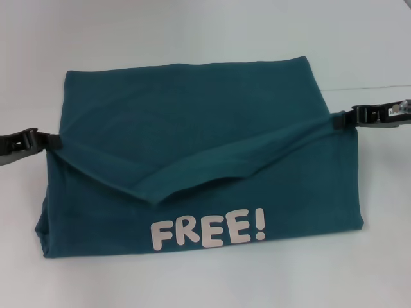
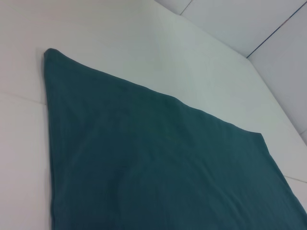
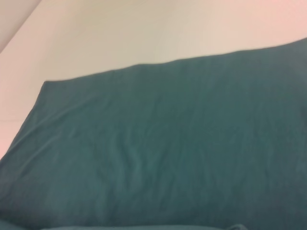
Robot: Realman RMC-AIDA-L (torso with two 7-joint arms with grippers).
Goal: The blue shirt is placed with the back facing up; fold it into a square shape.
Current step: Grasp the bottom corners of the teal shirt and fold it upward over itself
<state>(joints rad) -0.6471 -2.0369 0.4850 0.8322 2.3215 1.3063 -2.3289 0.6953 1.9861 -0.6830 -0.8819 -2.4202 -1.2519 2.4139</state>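
**Shirt fold, halfway-ish: both grippers pinching the sides**

White tabletop (image 1: pixel 192 32) all around, nothing else on it that I can spot, and from where I'm standing the action is at the two side edges. The left gripper (image 1: pixel 52 141) sits at the shirt's left edge with its fingers closed on the cloth there, and the right gripper (image 1: pixel 339 120) does the same on the right edge, slightly farther back. Both look clamped on fabric rather than hovering beside it.

Moving outward, the blue shirt (image 1: pixel 192 109) lies flat in the middle of the table, already doubled over. A fold droops between the two grippers in a shallow sag, and below it the white "FREE!" lettering (image 1: pixel 207 230) shows on the near part.

My guess on handling: it's light, floppy cotton, zero stiffness, so the middle sags whenever only the ends are held. Pinching right at the side edges makes sense, with both layers caught, and keeping the span taut should stop that droop from wrinkling the square.
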